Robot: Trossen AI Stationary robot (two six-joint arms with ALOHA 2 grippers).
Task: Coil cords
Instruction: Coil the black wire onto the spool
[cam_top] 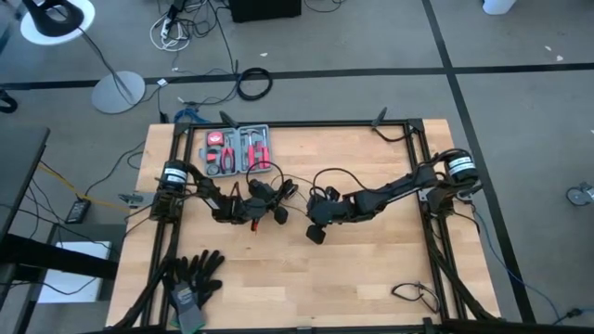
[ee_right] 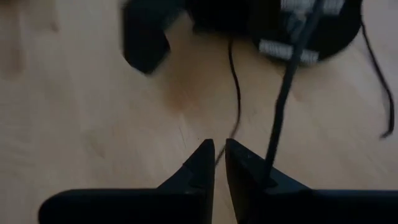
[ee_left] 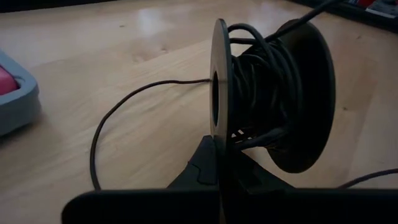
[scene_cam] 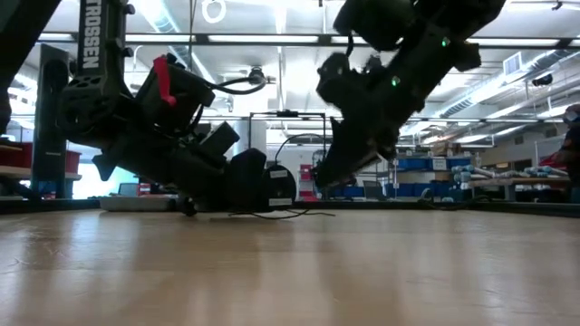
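The cord is a thin black wire, mostly wound on a black spool (ee_left: 273,93) with two round discs. A slack length of the cord (ee_left: 124,99) trails from the spool over the wooden table, and more loops (cam_top: 327,174) lie farther back. My left gripper (ee_left: 221,146) is at mid-table (cam_top: 258,204), shut on the spool. My right gripper (ee_right: 219,149) hovers to the spool's right (cam_top: 316,232), tilted down, its fingers nearly together. A straight strand of cord (ee_right: 286,93) runs from the spool (ee_right: 305,25) to one right finger. My left gripper pinches the rim of the spool's near disc (ee_left: 221,134) between its two fingers, coming nearly level from the table's left. The spool stands on edge, low over the table; whether it rests on the wood I cannot tell. My right gripper has the straight strand meeting one finger (ee_right: 268,177), and the finger hides the contact. A thinner run of wire (ee_right: 236,93) leads toward the gap between the fingertips. The strand looks taut up to the spool.
A grey case with red-handled tools (cam_top: 238,151) lies at the far side of the table, just behind my left gripper. Black gloves (cam_top: 190,278) lie at the near left corner, and a small cable (cam_top: 413,295) at the near right. Bare wood fills the near middle.
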